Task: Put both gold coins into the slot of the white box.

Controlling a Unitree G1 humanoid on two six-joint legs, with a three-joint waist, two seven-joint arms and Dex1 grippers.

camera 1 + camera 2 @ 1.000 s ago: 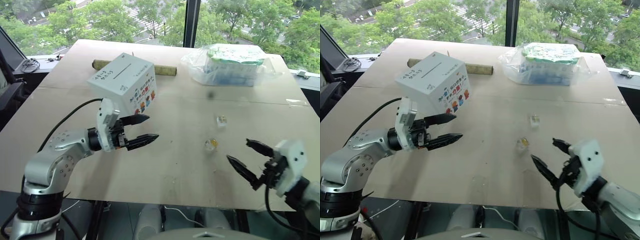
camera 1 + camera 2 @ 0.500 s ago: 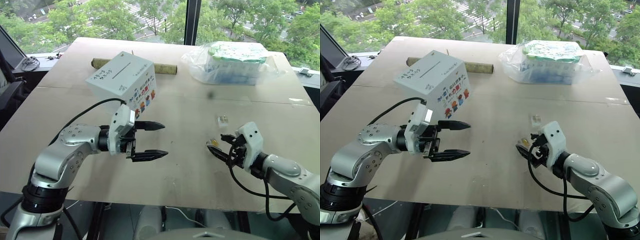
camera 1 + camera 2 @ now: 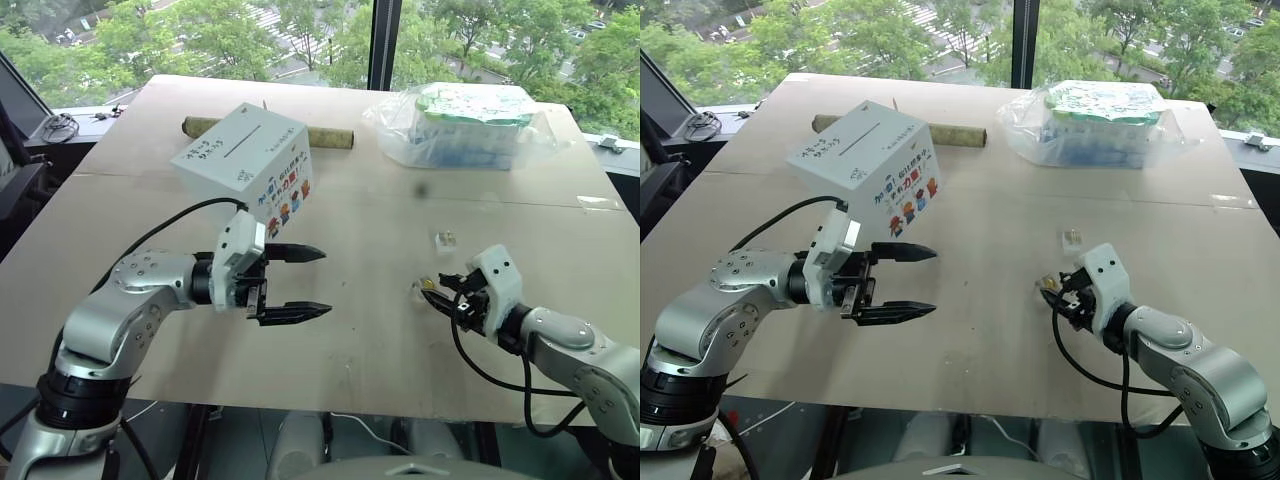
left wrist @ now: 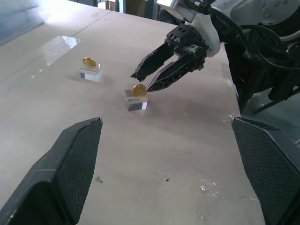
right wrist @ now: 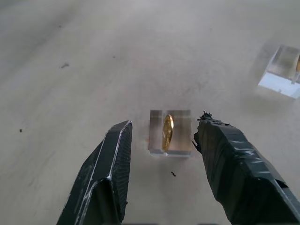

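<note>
Looking down from the left eye view, the white box (image 3: 244, 157) sits toward the table's (image 3: 350, 330) far left corner, its slot (image 3: 244, 141) on top. The left gripper (image 3: 308, 282) hovers with fingers spread wide, holding nothing, over the table just nearer than the box. The right gripper (image 3: 436, 290) lies at the nearer gold coin (image 3: 424, 287); the farther gold coin (image 3: 444, 238) rests beyond it.

From the left wrist view, the right gripper's tips straddle the coin on its clear casing.

From the right wrist view, the coin (image 5: 167, 131) stands edge-on between the part-spread fingers (image 5: 109, 177), one fingertip at the casing.
</note>
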